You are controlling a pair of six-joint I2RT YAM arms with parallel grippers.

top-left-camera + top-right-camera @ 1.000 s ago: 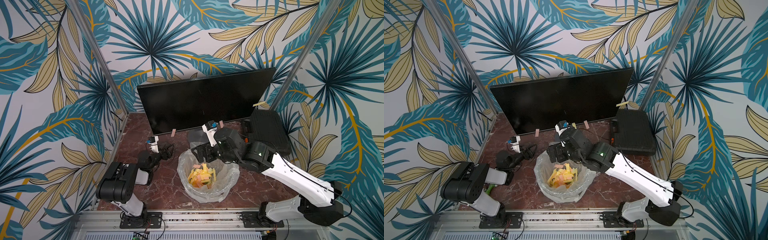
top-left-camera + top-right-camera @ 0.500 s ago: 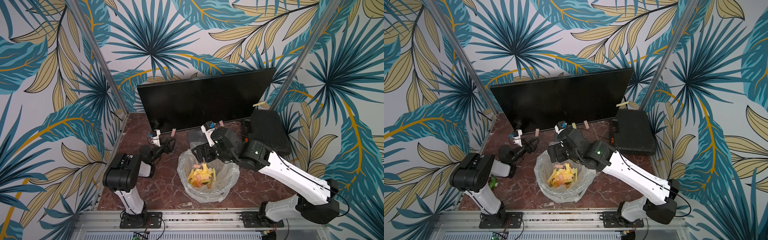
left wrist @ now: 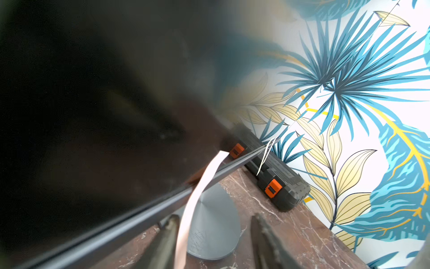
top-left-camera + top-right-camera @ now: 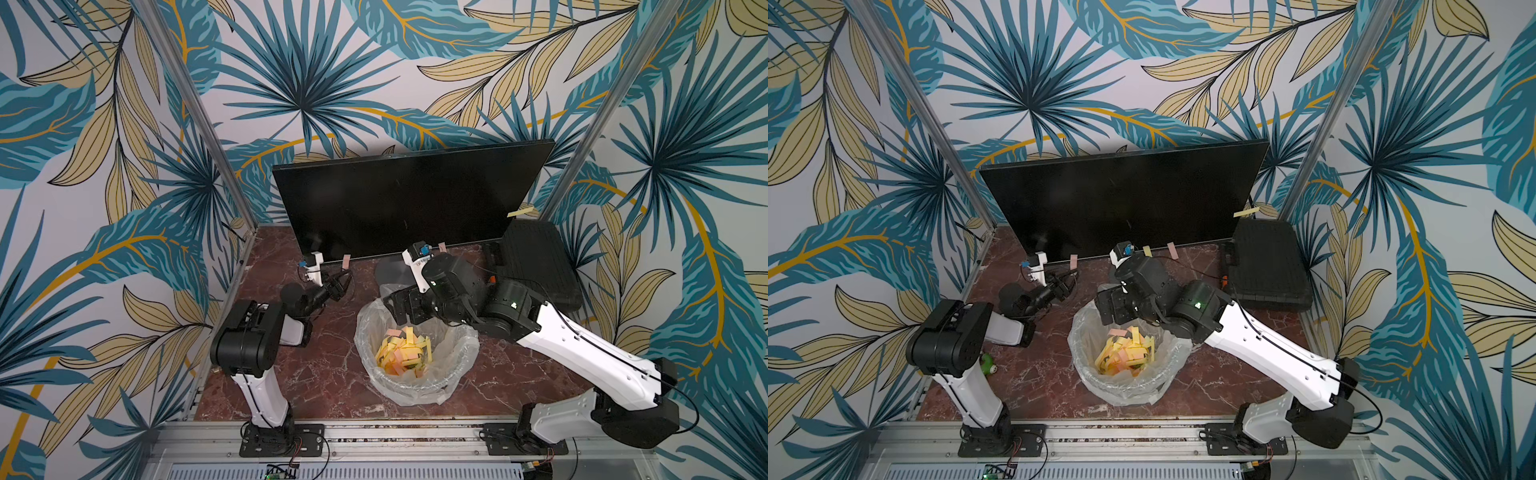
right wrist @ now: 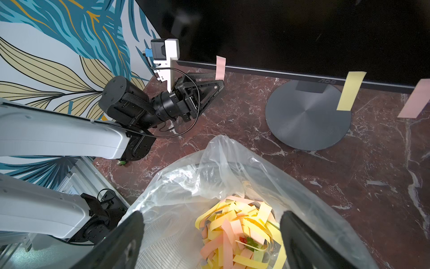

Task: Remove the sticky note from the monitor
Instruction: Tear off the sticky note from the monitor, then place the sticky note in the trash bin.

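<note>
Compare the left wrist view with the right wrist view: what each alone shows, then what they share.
Left wrist only: the black ribbed box with orange latches. Right wrist only: the lined bin of paper strips, the right claw open above it, and the left arm seen from outside. Shared: the monitor and its bottom edge, its round grey base, and the pink note at the open left claw.

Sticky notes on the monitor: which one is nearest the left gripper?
The pink strip at the end of the bezel: it hangs inside the open left gripper; the yellow strip and the other pink strip hang farther along.
</note>
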